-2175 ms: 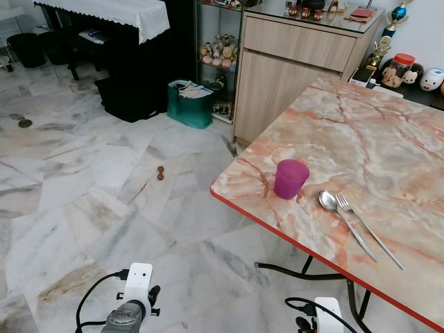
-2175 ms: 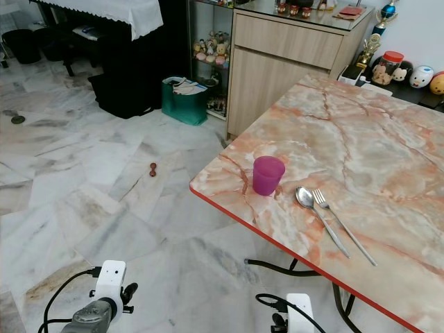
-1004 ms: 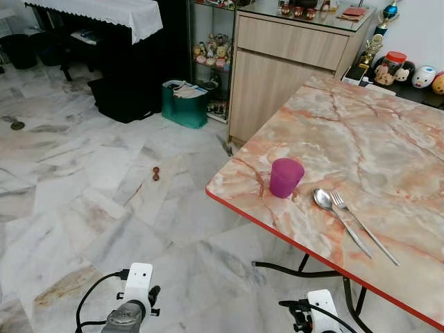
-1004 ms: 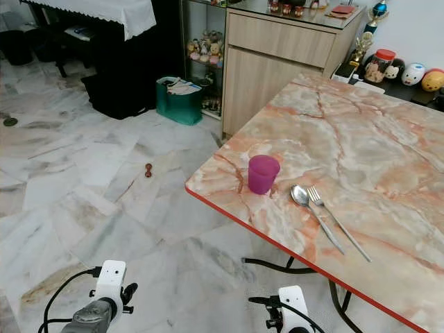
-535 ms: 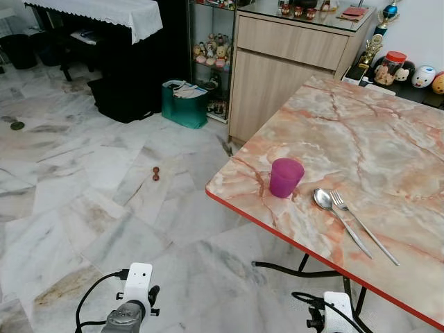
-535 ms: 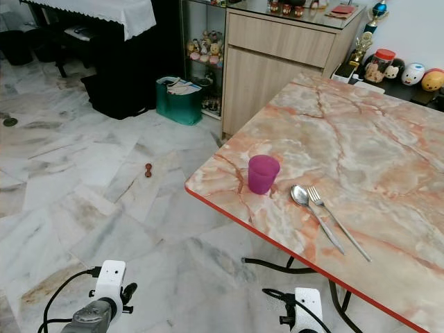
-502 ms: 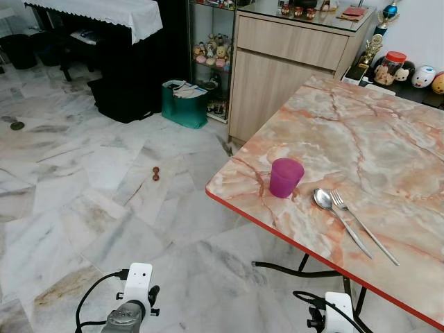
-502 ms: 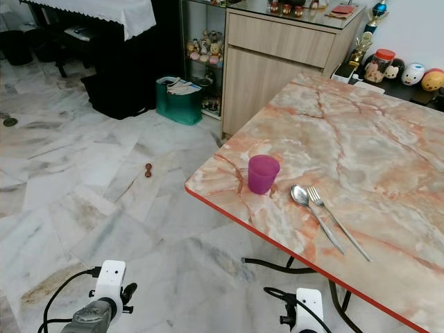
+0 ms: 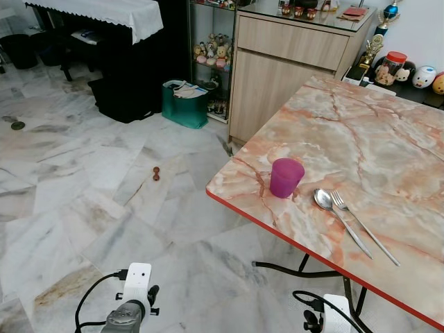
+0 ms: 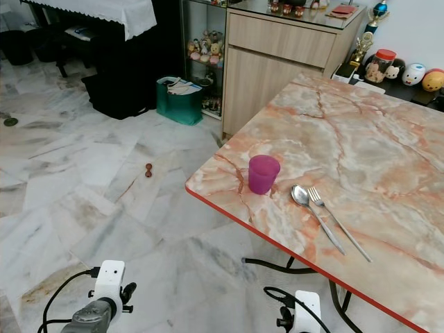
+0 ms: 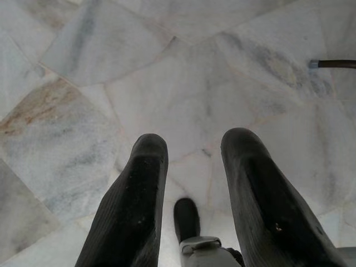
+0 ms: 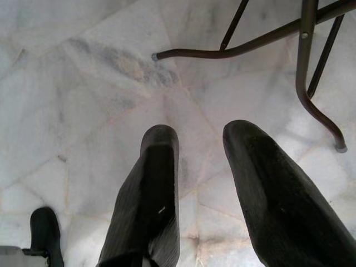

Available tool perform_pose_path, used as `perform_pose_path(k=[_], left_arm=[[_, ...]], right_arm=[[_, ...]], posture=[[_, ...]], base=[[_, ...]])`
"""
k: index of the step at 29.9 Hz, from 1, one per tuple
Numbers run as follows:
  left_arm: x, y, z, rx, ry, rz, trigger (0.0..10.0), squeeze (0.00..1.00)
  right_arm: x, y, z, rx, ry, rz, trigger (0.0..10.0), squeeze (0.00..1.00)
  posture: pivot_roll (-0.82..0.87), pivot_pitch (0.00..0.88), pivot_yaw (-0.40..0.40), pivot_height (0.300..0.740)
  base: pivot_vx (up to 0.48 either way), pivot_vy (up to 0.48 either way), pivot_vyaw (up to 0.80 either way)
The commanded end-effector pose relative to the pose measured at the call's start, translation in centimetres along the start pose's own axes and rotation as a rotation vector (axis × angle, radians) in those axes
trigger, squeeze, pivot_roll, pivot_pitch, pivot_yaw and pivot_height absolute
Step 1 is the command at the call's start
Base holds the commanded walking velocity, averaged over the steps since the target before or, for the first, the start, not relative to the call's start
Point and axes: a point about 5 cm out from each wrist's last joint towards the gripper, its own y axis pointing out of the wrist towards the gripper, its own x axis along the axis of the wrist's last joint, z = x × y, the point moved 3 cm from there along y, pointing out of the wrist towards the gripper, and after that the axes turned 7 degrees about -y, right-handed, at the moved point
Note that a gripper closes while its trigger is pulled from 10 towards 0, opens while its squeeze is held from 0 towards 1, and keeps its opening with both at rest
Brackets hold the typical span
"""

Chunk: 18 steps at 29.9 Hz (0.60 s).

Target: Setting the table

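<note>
While standing short of the marble tabletop (image 9: 388, 159), with both arms hanging idle over the floor (image 9: 90, 187): left end effector (image 11: 192, 167) at 7 o'clock, fingers parted and holding nothing; right end effector (image 12: 203, 161) at 5 o'clock, likewise parted and empty, pointed at tiles and the dark table legs (image 12: 303, 67). Farther out, at about 1 o'clock on the near corner: purple cup (image 9: 286, 177) upright, close to the red edge (image 9: 277, 231). Just beside it toward 2 o'clock: spoon (image 9: 334, 211) and fork (image 9: 364, 227) lying side by side, handles angled toward the edge. Beyond, at 11 o'clock on the floor: a small brown object (image 9: 156, 173) and a teal bag (image 9: 184, 104); at 12 o'clock, a wooden cabinet (image 9: 291, 66). Likely risks: a low arm rising under the overhang and striking the edge; a careless reach tipping the cup off the corner, or sweeping the thin cutlery over the side.
</note>
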Motion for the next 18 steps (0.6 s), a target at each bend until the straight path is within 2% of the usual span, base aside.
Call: perform_pose_path(k=[1,6,18], left_arm=[[-0.46,-0.07,0.3,0.015,-0.01,0.021,10.0,0.0],[-0.69,-0.12,0.35,0.014,-0.008,0.029,10.0,0.0],[-0.88,-0.17,0.35,0.007,-0.017,0.032,10.0,0.0]], right_arm=[[-0.32,-0.05,-0.24,0.005,-0.023,0.021,10.0,0.0],[-0.92,-0.08,-0.16,0.003,-0.029,0.068,10.0,0.0],[-1.25,-0.21,-0.22,-0.021,0.051,0.067,10.0,0.0]], posture=[[0.06,0.0,-0.06,0.74],[0.07,0.0,-0.062,0.74],[0.08,0.0,-0.064,0.74]], base=[[0.0,0.0,0.0],[0.0,0.0,0.0],[0.0,0.0,0.0]])
